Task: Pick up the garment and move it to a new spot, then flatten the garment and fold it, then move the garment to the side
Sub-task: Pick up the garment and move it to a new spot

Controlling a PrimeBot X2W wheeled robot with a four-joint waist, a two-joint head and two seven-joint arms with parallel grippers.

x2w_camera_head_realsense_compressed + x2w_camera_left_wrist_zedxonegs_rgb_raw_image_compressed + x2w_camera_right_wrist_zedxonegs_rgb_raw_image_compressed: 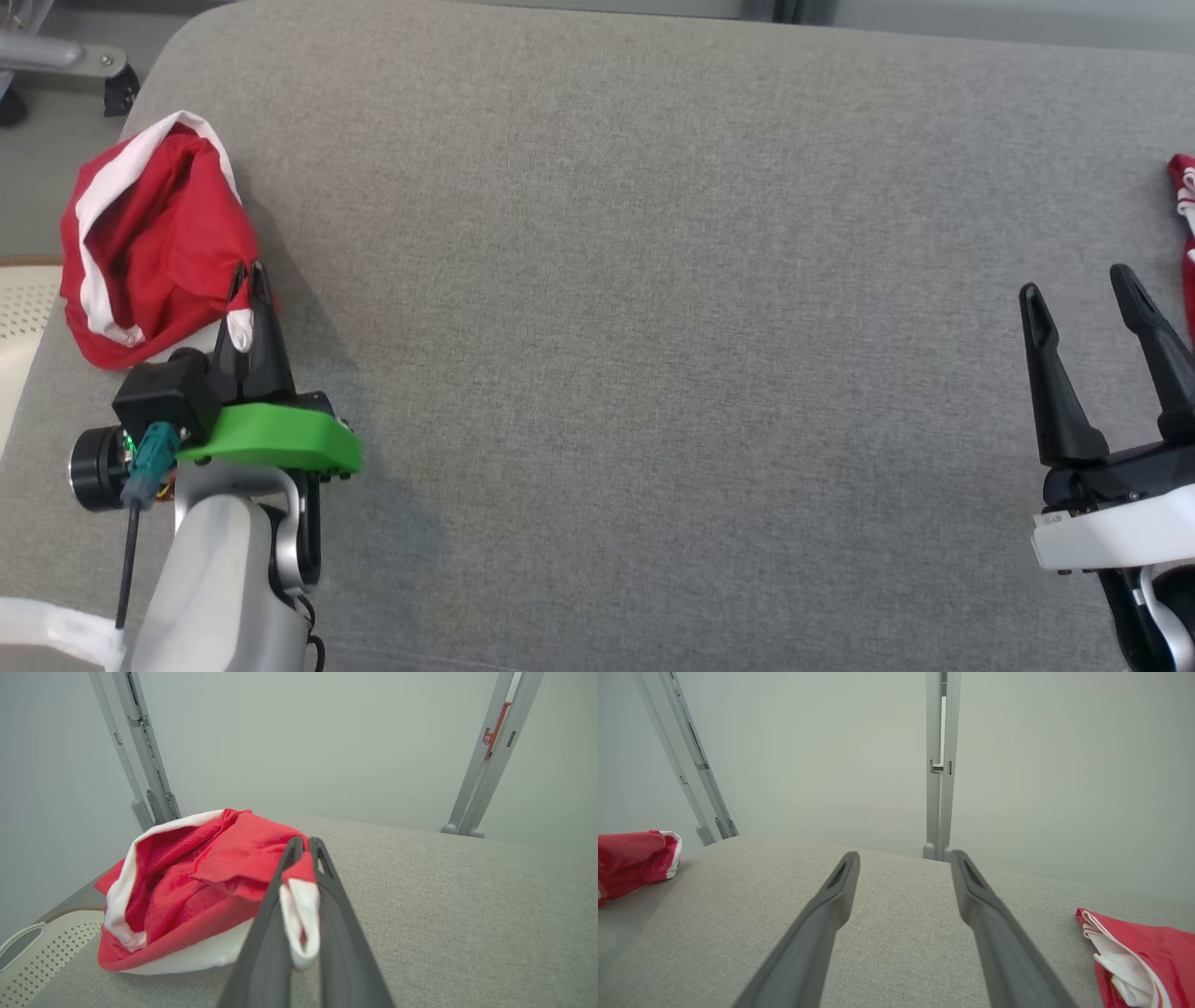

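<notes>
A grey fabric-covered bench (653,280) spanned the head view; metal uprights (145,765) stood behind it. The red-and-white garment (149,233) lay bunched at the upper left of the frame, at the bench's left edge, beside a white perforated basket (23,308). The left claw (250,275) was pressed together, pinching a hem fold at the garment's lower right; the bulk extended up and left from the tips. The right claw (1074,285) stood spread at the lower right, well apart. A second red cloth (1184,215) lay at the right edge. The open bench between the claws appeared to leave room for a carry toward frame centre.
</notes>
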